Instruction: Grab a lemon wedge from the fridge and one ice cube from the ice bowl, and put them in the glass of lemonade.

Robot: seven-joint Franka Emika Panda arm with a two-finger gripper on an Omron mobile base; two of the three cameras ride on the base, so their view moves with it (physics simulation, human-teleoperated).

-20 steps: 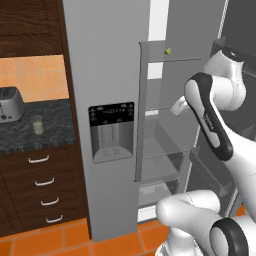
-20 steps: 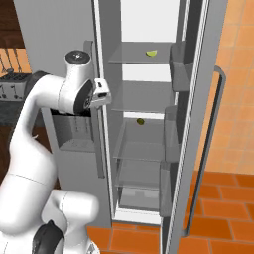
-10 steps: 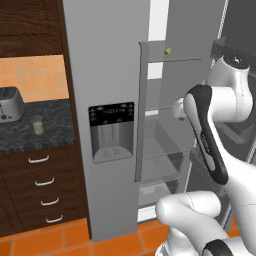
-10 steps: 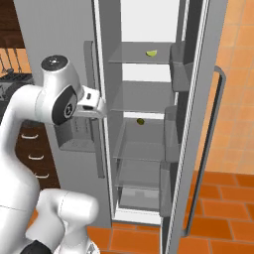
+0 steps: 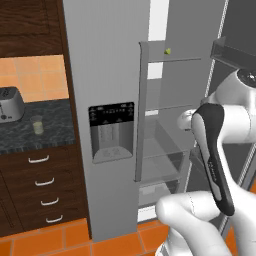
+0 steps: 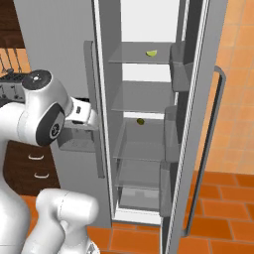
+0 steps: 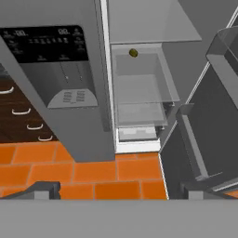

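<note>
The two-finger gripper [image 7: 120,189], jaws spread wide and empty, faces the tall grey two-door fridge [image 6: 149,74], right door open, with the small yellow-green lemon wedge [image 6: 151,52] on the upper glass shelf [image 6: 134,54].

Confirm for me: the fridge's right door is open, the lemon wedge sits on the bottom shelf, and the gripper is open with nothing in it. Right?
Not quite. The lemon wedge sits on the top shelf of the fridge, not the bottom one; the right base view shows it. The rest holds: the right door is open, and the gripper is open with nothing in it.
</note>
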